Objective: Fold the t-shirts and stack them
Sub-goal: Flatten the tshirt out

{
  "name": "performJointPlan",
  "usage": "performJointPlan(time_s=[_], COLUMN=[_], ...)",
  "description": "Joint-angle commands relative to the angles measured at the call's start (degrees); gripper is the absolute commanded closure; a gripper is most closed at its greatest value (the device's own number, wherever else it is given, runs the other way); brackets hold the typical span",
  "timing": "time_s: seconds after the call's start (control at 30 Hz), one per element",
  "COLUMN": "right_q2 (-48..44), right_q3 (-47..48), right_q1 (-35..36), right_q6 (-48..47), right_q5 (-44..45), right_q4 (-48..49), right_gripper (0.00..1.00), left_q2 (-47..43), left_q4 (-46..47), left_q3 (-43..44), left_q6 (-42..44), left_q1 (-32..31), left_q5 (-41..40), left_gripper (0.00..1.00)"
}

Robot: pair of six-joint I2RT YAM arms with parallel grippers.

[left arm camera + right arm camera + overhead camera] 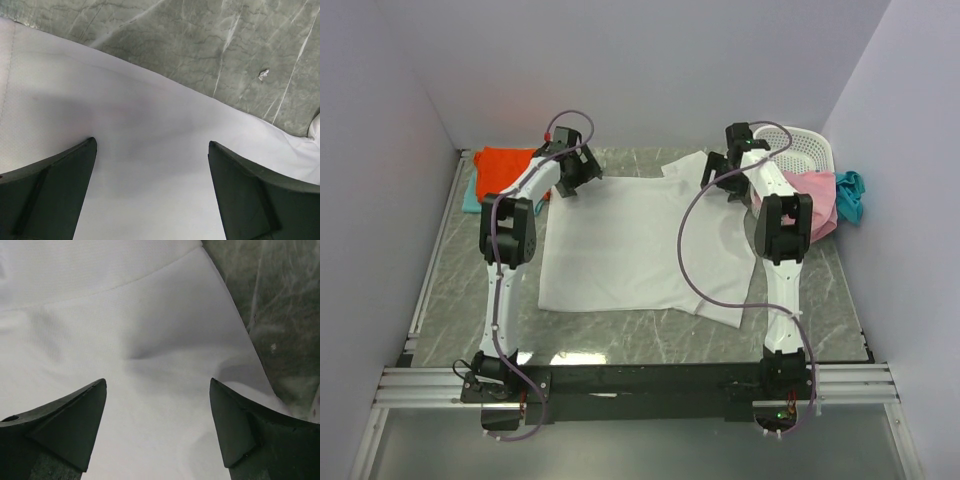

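Note:
A large white t-shirt [630, 240] lies spread flat in the middle of the table. My left gripper [576, 186] is open just above its far left corner; the left wrist view shows plain white cloth [150, 175] between the spread fingers [55, 185]. My right gripper [718, 186] is open over the far right part near a sleeve; white cloth with a soft crease [150, 355] lies between its fingers [240, 425]. An orange-red shirt [505, 166] lies on a pale aqua one [470, 195] at the far left. A pink shirt [817, 200] and a teal-blue one [851, 195] lie at the far right.
A white perforated laundry basket [800, 148] stands at the back right, behind the pink shirt. Grey walls close in the table on three sides. A metal rail [430, 260] runs along the left edge. Marble tabletop [210, 45] shows beyond the shirt's far edge.

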Motion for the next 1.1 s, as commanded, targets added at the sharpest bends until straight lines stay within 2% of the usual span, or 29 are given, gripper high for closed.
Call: performJointPlan(time_s=[0.0, 0.13, 0.23, 0.27, 0.33, 0.4, 0.53, 0.67, 0.73, 0.97, 1.07], right_q2=[-7.7, -19.5, -28.4, -30.5, -36.7, -40.8, -51.2, -57.6, -58.9, -60.2, -60.0], right_q3=[0.0, -7.3, -17.1, -19.7, -27.8, -35.7, -47.1, -55.1, -56.9, -59.6, -59.9], right_q1=[1.6, 4.8, 8.2, 9.1, 11.5, 12.5, 12.9, 12.9, 12.7, 12.8, 12.7], right_q6=[-7.0, -13.1, -14.3, -13.6, -10.7, -8.3, -1.0, 0.1, 0.0, 1.0, 1.2], right_q5=[0.2, 3.3, 6.3, 7.6, 12.6, 14.5, 11.2, 7.8, 8.4, 8.2, 9.0], right_q4=[0.4, 4.0, 8.2, 9.1, 12.2, 14.4, 19.9, 23.9, 23.6, 23.2, 22.8], right_gripper=[0.1, 0.1, 0.09, 0.09, 0.09, 0.09, 0.09, 0.09, 0.09, 0.08, 0.09], left_q2=[-4.7, -12.5, -22.5, -25.2, -33.3, -41.3, -54.6, -68.2, -71.5, -83.0, -83.8], left_q4=[-0.4, -0.2, 1.3, 2.8, 3.0, 2.3, -0.7, -4.4, -7.8, -12.2, -12.2], left_q3=[2.1, -2.2, -12.5, -19.3, -26.1, -36.6, -57.0, -71.0, -77.1, -86.3, -87.8], left_q6=[2.6, 2.8, 2.1, 1.4, 0.1, -2.3, -8.2, -13.1, -17.3, -26.1, -27.0], left_q1=[0.3, 0.3, 0.0, 0.0, -0.1, -0.2, -0.9, -1.5, -1.5, -1.5, -1.5], left_q5=[1.5, 2.0, 0.8, -0.1, -0.2, -2.8, -5.8, -7.0, -8.3, -10.6, -10.7], left_gripper=[0.01, 0.01, 0.01, 0.01, 0.01, 0.01, 0.01, 0.01, 0.0, 0.01, 0.1])
